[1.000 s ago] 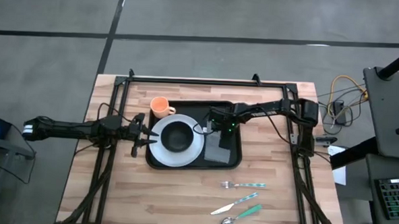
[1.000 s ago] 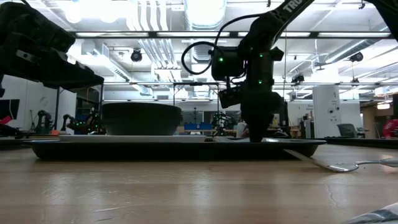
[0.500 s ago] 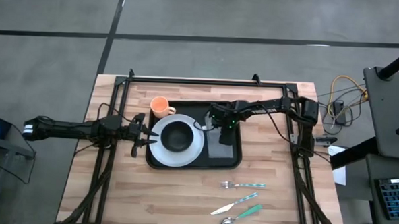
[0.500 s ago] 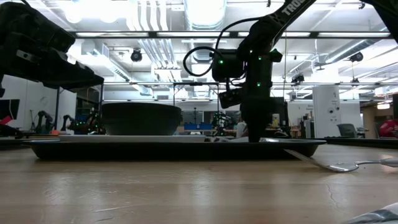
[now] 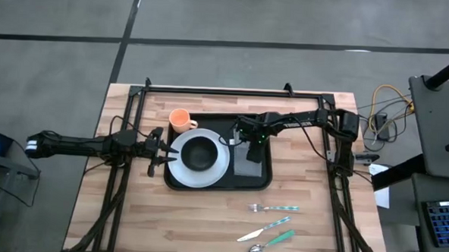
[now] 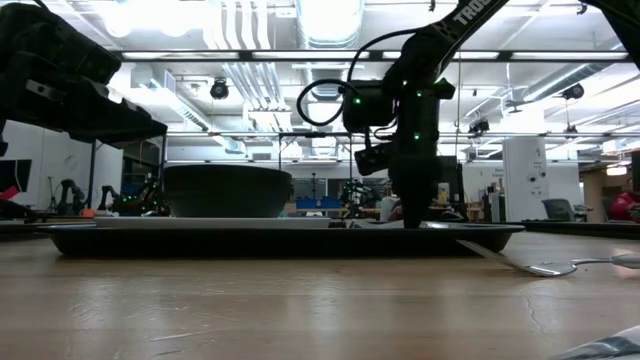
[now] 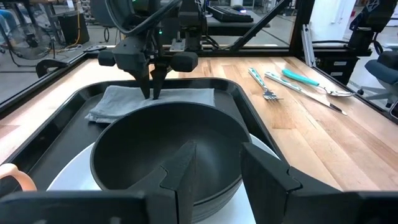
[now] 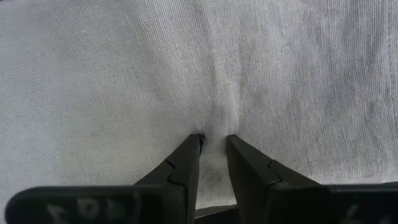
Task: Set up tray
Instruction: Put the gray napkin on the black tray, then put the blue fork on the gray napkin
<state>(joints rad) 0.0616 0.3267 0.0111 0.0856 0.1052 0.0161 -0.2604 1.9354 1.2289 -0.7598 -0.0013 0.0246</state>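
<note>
My right gripper — fingers pinched on grey cloth napkin — has dragged it forward. Napkin now lies straighter in large black rimmed tray, approx. placed; left gripper waits apart beside white plate.

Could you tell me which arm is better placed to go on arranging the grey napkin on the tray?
The right. The right gripper already pinches a fold of the napkin on the tray, while the left gripper waits beside the plate.
</note>
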